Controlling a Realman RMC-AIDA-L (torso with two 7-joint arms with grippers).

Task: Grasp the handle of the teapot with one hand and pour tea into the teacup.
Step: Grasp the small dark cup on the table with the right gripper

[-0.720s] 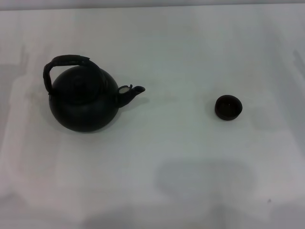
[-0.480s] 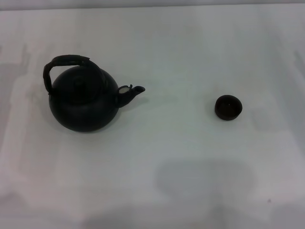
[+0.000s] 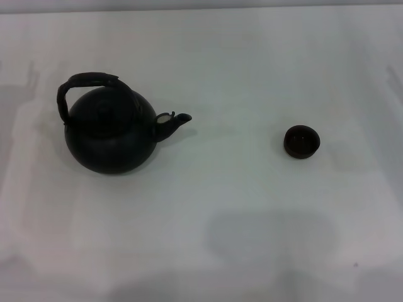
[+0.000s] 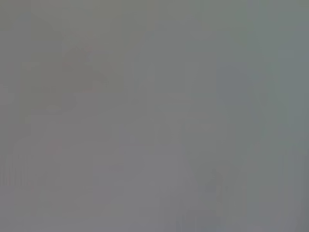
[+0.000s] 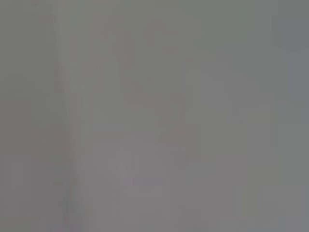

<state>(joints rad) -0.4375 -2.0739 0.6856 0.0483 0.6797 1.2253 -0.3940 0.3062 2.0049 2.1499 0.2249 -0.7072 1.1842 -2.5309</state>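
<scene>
White and evenly lit, the tabletop [image 3: 239, 207] is filling almost the whole head view, with a thin grey strip running along its far edge. Only 2 things are sitting on it.

On the robot's left side the teapot [image 3: 113, 135] is standing upright, a round dark body much larger than anything else in sight. Its handle [image 3: 88, 80] is arching over the top as a thick, rough-looking loop, leaning toward the far left of the pot and standing free, with nothing touching it. A lid is sitting under the arch, hard to tell apart from the dark body. The short spout [image 3: 173, 121] is pointing toward the robot's right, a small pale spot showing at its base.

Well apart from the pot, on the robot's right, the teacup [image 3: 301, 141] is resting upright with its open mouth facing up. It is small, dark and handleless, lying roughly in line with the spout, with bare tabletop between them. What is inside it cannot be told.

Neither arm is showing in the head view. Both wrist views are giving only a flat grey blur, so neither the left pincer nor the right pincer is appearing anywhere, and I cannot tell whether either one is wide, narrow or holding something.
</scene>
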